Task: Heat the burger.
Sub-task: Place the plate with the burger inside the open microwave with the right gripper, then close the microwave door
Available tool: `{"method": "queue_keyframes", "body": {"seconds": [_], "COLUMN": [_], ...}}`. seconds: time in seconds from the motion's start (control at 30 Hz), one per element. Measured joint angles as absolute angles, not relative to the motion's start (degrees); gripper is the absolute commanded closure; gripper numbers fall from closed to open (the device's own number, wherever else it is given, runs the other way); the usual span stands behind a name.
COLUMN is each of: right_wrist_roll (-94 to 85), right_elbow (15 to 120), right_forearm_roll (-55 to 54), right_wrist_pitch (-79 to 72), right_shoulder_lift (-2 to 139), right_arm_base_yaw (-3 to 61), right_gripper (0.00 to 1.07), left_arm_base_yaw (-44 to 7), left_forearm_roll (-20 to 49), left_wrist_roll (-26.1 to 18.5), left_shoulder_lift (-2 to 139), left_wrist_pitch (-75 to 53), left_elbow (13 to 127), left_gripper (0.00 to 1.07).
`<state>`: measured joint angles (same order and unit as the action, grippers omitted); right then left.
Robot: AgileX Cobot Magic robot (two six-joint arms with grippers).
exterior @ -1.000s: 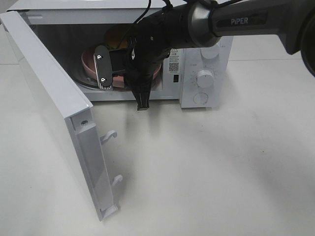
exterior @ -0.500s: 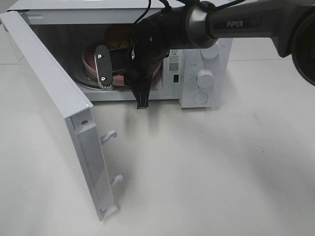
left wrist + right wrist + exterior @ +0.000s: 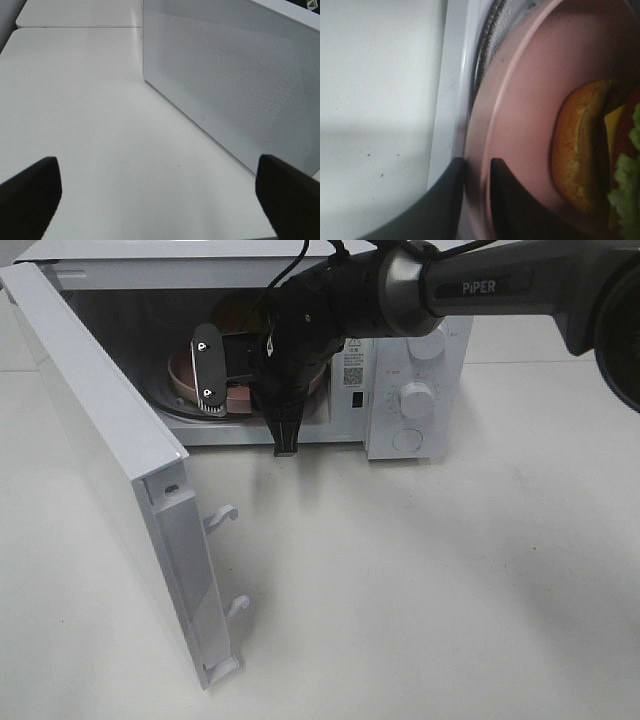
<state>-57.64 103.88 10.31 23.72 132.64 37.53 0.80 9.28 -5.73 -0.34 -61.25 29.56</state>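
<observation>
The burger [image 3: 575, 150] lies on a round pink plate [image 3: 530, 100], with bun, yellow cheese and green lettuce showing. My right gripper [image 3: 477, 165] is shut on the plate's near rim, one finger on each side. From the high camera the right gripper [image 3: 212, 390] reaches into the open microwave [image 3: 415, 390], holding the plate [image 3: 182, 370] over the turntable. The burger [image 3: 232, 312] shows only dimly behind the arm. My left gripper [image 3: 160, 200] is open and empty beside the microwave's door, low over the table.
The microwave door [image 3: 100, 410] stands swung wide open to the left, its latch hooks pointing right. It shows as a dotted white panel [image 3: 225, 75] in the left wrist view. Control knobs [image 3: 416, 398] are on the microwave's right side.
My right gripper has moved slightly deeper into the microwave with the plate and burger. The door and the left gripper have not moved.
</observation>
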Motion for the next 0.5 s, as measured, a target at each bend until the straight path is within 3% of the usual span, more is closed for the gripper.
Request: {"method": "queue_keyframes", "body": {"seconds": [0.2, 0.5], "right_wrist_roll": [-57.0, -53.9], "right_elbow": [103.9, 103.9], "right_forearm_roll": [10.4, 10.5], "right_wrist_pitch": [22.2, 20.8], "right_shoulder_lift": [132.6, 132.6], "right_arm_base_yaw": [37.2, 37.2], "right_gripper": [0.64, 0.63], "left_arm_base_yaw": [0.8, 0.8], "left_forearm_roll": [9.3, 9.3], "left_wrist_roll": [-5.7, -5.7], "left_shoulder_lift": [-0.3, -0.3], "left_wrist_pitch": [-61.2, -61.2], "left_elbow": [29.6, 29.6], "left_gripper": [0.09, 0.09]}}
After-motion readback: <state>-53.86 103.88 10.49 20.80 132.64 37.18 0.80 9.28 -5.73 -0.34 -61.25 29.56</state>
